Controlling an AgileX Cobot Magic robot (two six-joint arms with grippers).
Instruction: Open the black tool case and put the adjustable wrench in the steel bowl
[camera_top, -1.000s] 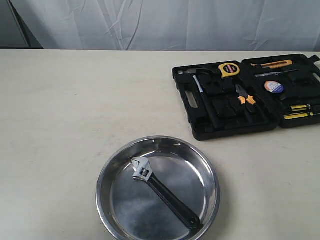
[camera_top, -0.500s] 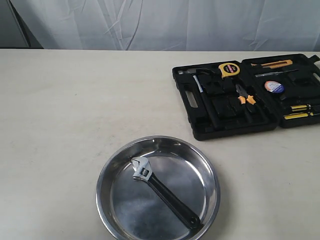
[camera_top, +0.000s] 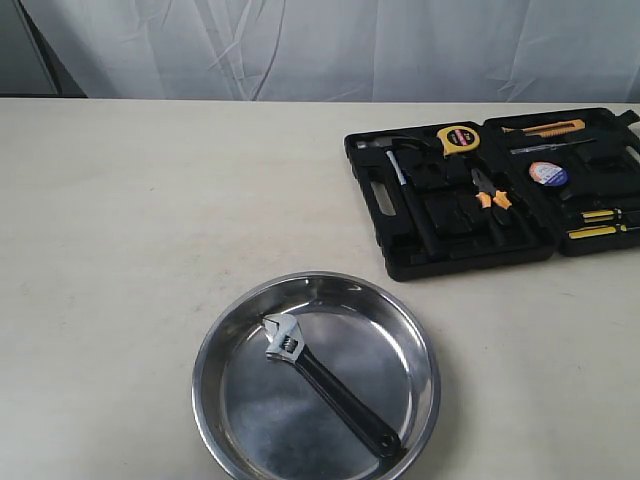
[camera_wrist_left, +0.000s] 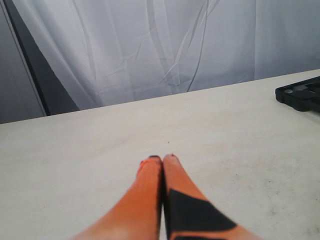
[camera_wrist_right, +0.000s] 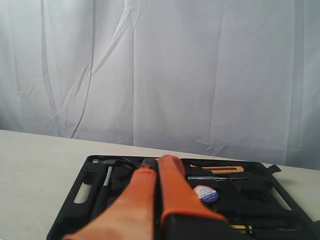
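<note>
The black tool case (camera_top: 470, 190) lies open at the table's right, its tray holding yellow-and-black tools. The adjustable wrench (camera_top: 325, 382), silver head and black handle, lies diagonally inside the steel bowl (camera_top: 215, 345) near the front edge. Neither arm shows in the exterior view. In the left wrist view my left gripper (camera_wrist_left: 163, 159) is shut and empty over bare table, with a corner of the black tool case (camera_wrist_left: 301, 94) at the side. In the right wrist view my right gripper (camera_wrist_right: 159, 165) is shut and empty, with the open black tool case (camera_wrist_right: 80, 210) behind it.
A hammer (camera_top: 408, 195), orange-handled pliers (camera_top: 488, 196), a yellow tape measure (camera_top: 458, 138), a utility knife (camera_top: 548, 128) and screwdrivers (camera_top: 600, 222) sit in the case. A white curtain (camera_top: 320, 45) hangs behind the cream table (camera_top: 150, 220).
</note>
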